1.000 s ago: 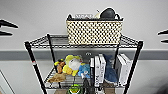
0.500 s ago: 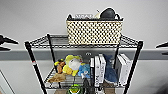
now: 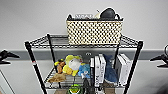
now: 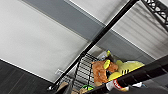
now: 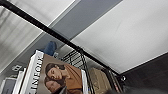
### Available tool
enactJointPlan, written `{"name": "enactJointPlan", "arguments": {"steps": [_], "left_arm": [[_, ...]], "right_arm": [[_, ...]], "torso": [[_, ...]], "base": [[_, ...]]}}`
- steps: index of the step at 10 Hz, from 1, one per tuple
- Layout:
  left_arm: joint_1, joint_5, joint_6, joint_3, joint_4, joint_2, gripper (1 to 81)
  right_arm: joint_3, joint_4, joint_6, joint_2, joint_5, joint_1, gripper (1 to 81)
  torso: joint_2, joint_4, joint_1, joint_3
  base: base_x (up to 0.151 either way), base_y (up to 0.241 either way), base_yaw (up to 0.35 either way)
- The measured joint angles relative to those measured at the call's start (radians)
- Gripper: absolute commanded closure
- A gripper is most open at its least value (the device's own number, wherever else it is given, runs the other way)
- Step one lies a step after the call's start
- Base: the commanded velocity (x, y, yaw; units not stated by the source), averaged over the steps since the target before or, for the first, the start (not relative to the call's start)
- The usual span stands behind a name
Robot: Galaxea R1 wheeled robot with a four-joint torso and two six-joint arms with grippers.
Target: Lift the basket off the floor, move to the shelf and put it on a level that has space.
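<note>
Basket [image 3: 94, 32] sits on top level [image 3: 42, 42] of shelf [image 3: 135, 60], toward 1 o'clock corner, clear of posts, so placing looks done. Left gripper [image 3: 6, 55] at 9 o'clock, right gripper [image 3: 160, 59] at 3 o'clock, both apart from basket, holding nothing; opening cannot tell.

Basket [image 3: 94, 32]: cream chequered weave, dark rim. Shelf [image 3: 32, 57]: black wire. Plush toys [image 3: 71, 65]: yellow, orange, blue. Books [image 3: 99, 70]: white spines. Wall [image 3: 30, 17]: pale grey.

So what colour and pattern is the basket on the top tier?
Cream chequered weave with a dark rim, basket, clearest in the head view.
</note>
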Motion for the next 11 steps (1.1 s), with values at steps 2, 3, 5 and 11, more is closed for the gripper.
{"name": "enactJointPlan", "arguments": {"steps": [2, 3, 5, 11], "left_arm": [[0.064, -0.029, 0.005, 0.003, 0.006, -0.003, 1.0], [0.114, -0.049, 0.005, 0.011, 0.006, 0.000, 1.0], [0.223, -0.091, 0.015, 0.035, 0.006, 0.023, 1.0], [0.531, -0.248, 0.029, 0.079, 0.006, 0.103, 1.0]], "right_arm": [[-0.007, -0.003, 0.000, 0.021, 0.011, -0.082, 1.0], [-0.009, -0.004, 0.000, 0.031, 0.028, -0.141, 1.0], [-0.010, -0.006, 0.000, 0.065, 0.063, -0.241, 1.0], [-0.018, -0.006, -0.008, 0.201, 0.178, -0.527, 1.0]], "torso": [[0.000, 0.000, 0.000, 0.000], [0.000, 0.000, 0.000, 0.000], [0.000, 0.000, 0.000, 0.000], [0.000, 0.000, 0.000, 0.000]], "base": [[0.000, 0.000, 0.000], [0.000, 0.000, 0.000], [0.000, 0.000, 0.000], [0.000, 0.000, 0.000]]}}
